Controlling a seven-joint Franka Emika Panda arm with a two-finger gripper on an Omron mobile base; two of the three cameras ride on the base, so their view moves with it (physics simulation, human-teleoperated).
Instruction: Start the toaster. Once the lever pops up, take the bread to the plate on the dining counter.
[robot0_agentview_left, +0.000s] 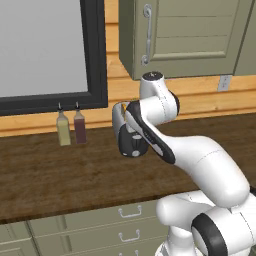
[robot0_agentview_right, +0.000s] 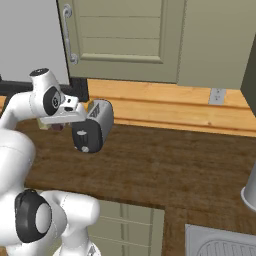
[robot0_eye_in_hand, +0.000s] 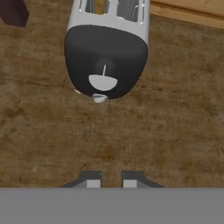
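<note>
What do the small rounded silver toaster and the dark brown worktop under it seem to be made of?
The small rounded silver toaster: its body looks like smooth pale metal, its end panel like matt black plastic. The dark brown worktop: apparently wood, with streaky grain and little shine.

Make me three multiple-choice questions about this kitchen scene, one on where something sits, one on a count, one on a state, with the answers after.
1. Where does the toaster stand?
A. On the dark wood worktop
B. Inside the wall cupboard
C. In the sink

2. How many bottles stand below the window?
A. One
B. Two
C. Four

3. How does the hand stand relative to the toaster?
A. Clamped on its top
B. Inside a slot
C. Short of its black end, touching nothing

Answers:
1. A, the right base view shows it resting on the wood surface under the cupboard.
2. B, a yellowish bottle and a dark red one stand side by side.
3. C, in the hand view bare worktop lies between the fingertips and the toaster's black end.
</note>
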